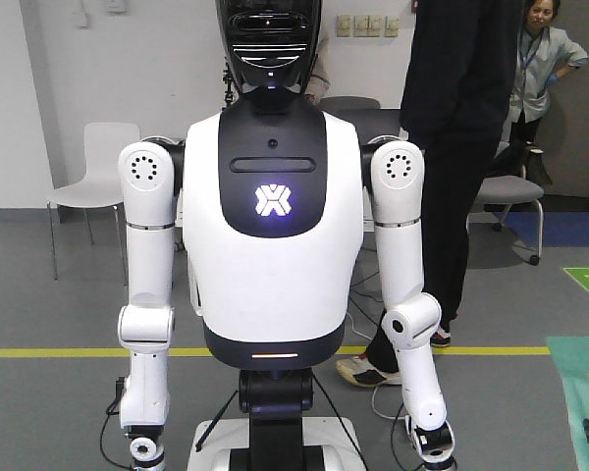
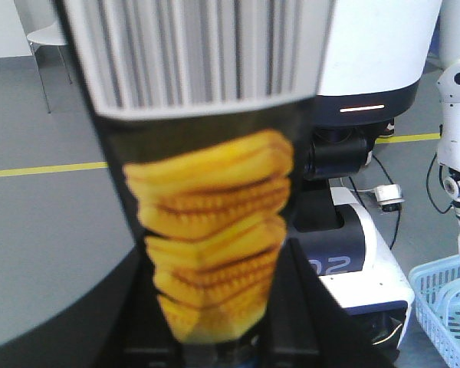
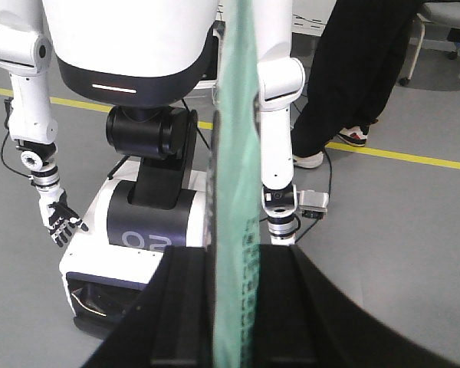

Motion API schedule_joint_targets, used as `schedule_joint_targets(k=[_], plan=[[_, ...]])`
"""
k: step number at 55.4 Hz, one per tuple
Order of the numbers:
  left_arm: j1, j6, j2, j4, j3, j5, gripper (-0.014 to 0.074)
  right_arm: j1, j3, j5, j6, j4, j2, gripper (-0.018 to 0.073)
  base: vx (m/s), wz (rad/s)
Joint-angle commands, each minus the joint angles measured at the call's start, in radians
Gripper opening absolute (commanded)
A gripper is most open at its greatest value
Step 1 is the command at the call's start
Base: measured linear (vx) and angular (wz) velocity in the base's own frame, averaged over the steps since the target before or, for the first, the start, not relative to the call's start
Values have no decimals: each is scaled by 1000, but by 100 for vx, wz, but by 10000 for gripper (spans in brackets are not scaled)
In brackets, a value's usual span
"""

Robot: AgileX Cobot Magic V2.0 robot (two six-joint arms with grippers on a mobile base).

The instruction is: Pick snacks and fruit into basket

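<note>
My right gripper is shut on the snacks, a mint-green flat pouch seen edge-on and standing upright between the black fingers. A mint-green sheet, likely the same pouch, shows at the right edge of the front view. My left gripper is shut on a black pack printed with stacked yellow biscuits under a silver striped top. The pale blue basket sits low at the right of the left wrist view. The fruit is out of view.
A white humanoid robot on a wheeled base stands directly in front, arms hanging. A person in black stands behind its shoulder, another at the back right. A white chair is back left. A yellow line crosses the grey floor.
</note>
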Motion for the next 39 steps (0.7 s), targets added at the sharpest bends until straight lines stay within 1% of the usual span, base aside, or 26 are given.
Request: schedule_joint_targets(k=[1,39], plan=[[-1,-7,4,5,-36,-102,17,3,-33,-96,-5,-7,3,-8,5,-2],[-1,-7,4,5,-36,-102,17,3,-33,-96,-5,-7,3,-8,1,0]])
